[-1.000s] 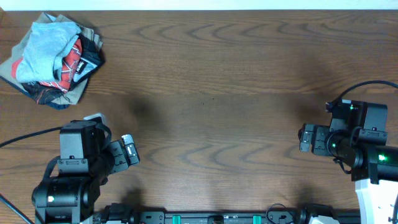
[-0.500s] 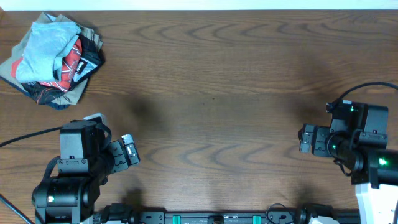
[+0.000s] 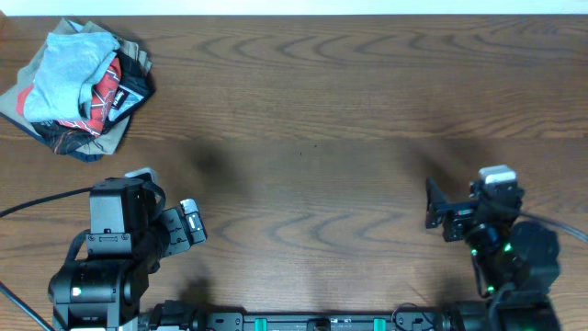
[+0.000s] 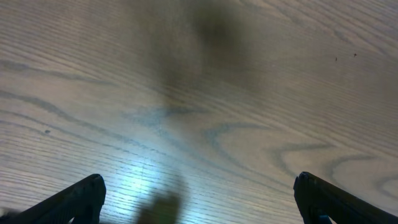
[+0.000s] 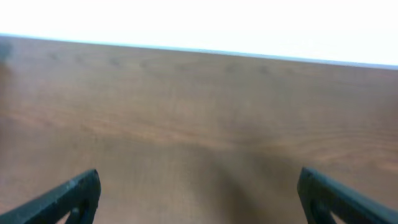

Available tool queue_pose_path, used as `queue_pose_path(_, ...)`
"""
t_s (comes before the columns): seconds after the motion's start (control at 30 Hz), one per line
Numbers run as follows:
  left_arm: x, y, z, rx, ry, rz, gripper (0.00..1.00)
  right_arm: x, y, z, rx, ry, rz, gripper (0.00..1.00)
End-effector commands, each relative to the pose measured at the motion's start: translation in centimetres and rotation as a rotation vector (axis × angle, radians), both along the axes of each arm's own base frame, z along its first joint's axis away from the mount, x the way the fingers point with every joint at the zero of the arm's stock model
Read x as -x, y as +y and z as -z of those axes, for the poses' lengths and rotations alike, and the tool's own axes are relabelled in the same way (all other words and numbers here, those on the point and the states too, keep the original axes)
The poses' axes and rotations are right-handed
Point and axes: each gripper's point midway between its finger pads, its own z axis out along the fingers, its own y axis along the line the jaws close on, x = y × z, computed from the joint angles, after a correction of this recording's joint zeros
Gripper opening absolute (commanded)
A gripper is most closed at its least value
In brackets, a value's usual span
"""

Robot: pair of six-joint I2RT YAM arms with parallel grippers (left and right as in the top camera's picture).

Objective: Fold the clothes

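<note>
The pale blue-grey garment (image 3: pixel 66 62) lies crumpled atop a heap of red, black and olive garments (image 3: pixel 108 97) at the far left corner of the tabletop (image 3: pixel 312 119). The left fingers (image 4: pixel 81 194) and right fingers (image 5: pixel 78 190) are spread wide above the tabletop near its front edge, each pair holding nothing.

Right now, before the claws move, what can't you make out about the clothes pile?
Blue-grey garment: overhead, crumpled; sleeves and hems hidden in its own folds.
Red shirt: lettering too small; mostly buried under the blue-grey garment.
Olive garment: only edges show beneath the pile.
Both wrist views: table wood, right one blurred with white beyond the table's edge; pile out of frame.
</note>
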Motion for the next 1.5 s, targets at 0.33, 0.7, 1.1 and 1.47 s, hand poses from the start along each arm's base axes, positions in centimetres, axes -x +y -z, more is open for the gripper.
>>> queue_pose_path(0.33,0.0,0.3,-0.1,-0.02,-0.002,0.001,0.98,-0.8,0.3,3.9,-0.016,-0.368,-0.005,0.99)
queue_pose_path(0.7,0.0,0.3,-0.1,-0.02,-0.002,0.001,0.97,-0.4,-0.5,7.1,0.047,-0.248,0.031,0.99)
queue_pose_path(1.1,0.0,0.3,-0.1,-0.02,-0.002,0.001,0.98,-0.5,-0.5,7.1,0.046,-0.249,0.028,0.99)
queue_pose_path(1.47,0.0,0.3,-0.1,-0.02,-0.002,0.001,0.98,-0.5,-0.5,7.1,0.046,-0.249,0.028,0.99)
